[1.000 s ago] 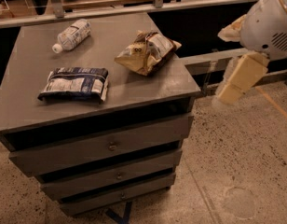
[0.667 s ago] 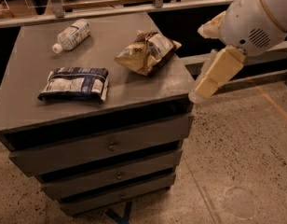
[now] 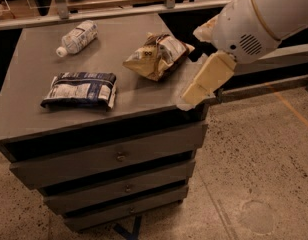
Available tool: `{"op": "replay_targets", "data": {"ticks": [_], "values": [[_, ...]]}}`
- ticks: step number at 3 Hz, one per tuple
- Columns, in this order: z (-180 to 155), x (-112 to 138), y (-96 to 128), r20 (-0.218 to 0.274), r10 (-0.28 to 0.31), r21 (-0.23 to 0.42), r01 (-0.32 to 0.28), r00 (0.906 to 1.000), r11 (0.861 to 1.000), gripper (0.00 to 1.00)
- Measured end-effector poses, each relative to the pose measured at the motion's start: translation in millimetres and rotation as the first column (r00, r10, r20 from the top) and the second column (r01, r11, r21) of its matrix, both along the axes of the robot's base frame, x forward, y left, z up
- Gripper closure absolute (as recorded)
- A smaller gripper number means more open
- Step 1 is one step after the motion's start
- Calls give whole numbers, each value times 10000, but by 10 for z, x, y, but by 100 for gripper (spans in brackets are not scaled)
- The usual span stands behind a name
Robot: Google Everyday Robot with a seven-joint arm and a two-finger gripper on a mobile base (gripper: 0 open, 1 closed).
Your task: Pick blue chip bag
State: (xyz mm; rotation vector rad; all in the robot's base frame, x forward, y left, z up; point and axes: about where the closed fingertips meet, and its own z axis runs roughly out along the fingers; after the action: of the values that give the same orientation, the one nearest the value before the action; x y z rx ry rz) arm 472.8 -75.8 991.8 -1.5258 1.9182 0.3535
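The blue chip bag (image 3: pixel 80 89) lies flat on the left front part of the grey cabinet top (image 3: pixel 39 119); it is dark navy with a large white printed panel. My gripper (image 3: pixel 193 95) hangs from the big white arm at the upper right. It is over the cabinet's right front corner, well to the right of the blue bag and apart from it. Nothing shows in its grasp.
A yellow-tan and brown chip bag (image 3: pixel 156 55) lies at the right back of the top, just left of my arm. A clear plastic bottle (image 3: pixel 78 37) with a white label lies at the back left. Three drawers (image 3: pixel 119 156) face me; speckled floor lies to the right.
My arm and gripper have moved left and nearer, from beside the cabinet to over its right front corner. The bags and the bottle have not moved.
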Motion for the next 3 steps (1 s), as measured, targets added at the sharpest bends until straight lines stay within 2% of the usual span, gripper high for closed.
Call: {"op": "replay_targets", "data": {"ticks": [1, 2, 3], "values": [[-134, -15, 153, -277, 13, 644, 5, 9996, 9979, 0], [-409, -12, 471, -544, 208, 1514, -124, 9983, 9884, 0], [-608, 48, 775, -375, 252, 2008, -172, 9990, 9795, 0]]}}
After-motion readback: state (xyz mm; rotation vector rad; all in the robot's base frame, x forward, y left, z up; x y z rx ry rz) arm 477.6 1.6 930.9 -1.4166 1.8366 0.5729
